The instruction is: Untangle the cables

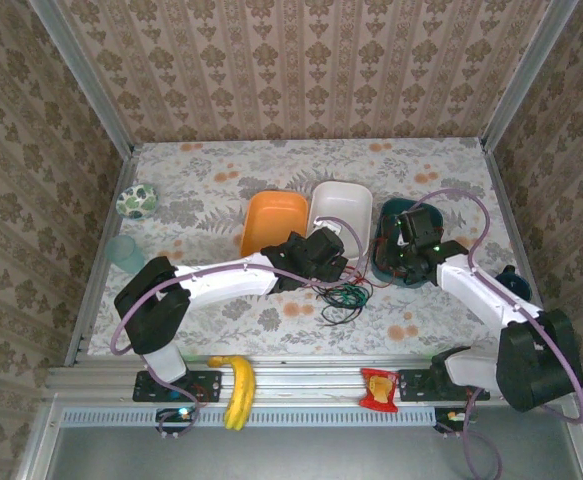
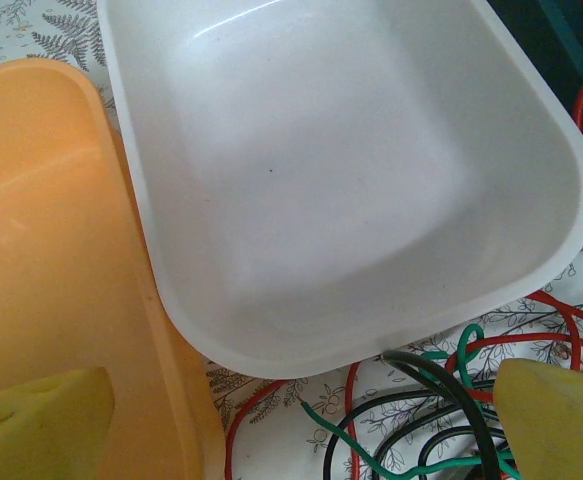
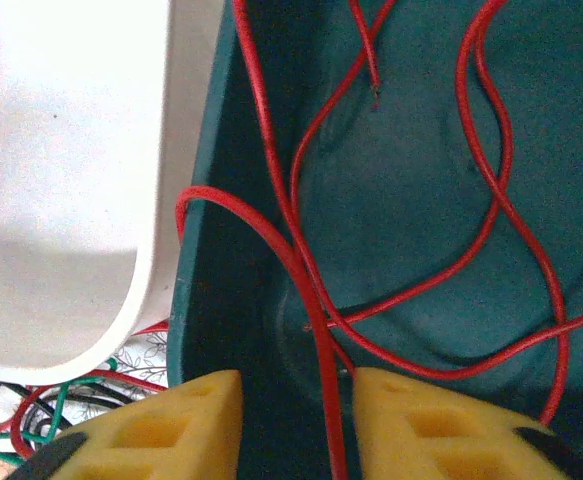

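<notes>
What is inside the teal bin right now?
Loops of red cable lie in the teal bin, one strand running between the open fingers of the right gripper. The bin floor beneath those fingers is mostly bare.

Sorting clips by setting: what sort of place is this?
Likely a robot test booth: wallpapered panels in metal framing enclose a floral table, with left arm and right arm bolted on.

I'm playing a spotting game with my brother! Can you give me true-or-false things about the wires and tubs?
1. The thin red cable lies partly inside the dark teal plastic bin. True.
2. The white rectangular plastic bin is full of cables. False: it is empty.
3. The thin green cable and thin black cable lie on the floral table beside the white bin. True.
4. The yellow banana lies inside the orange plastic bin. False: it lies at the table's near edge.
</notes>
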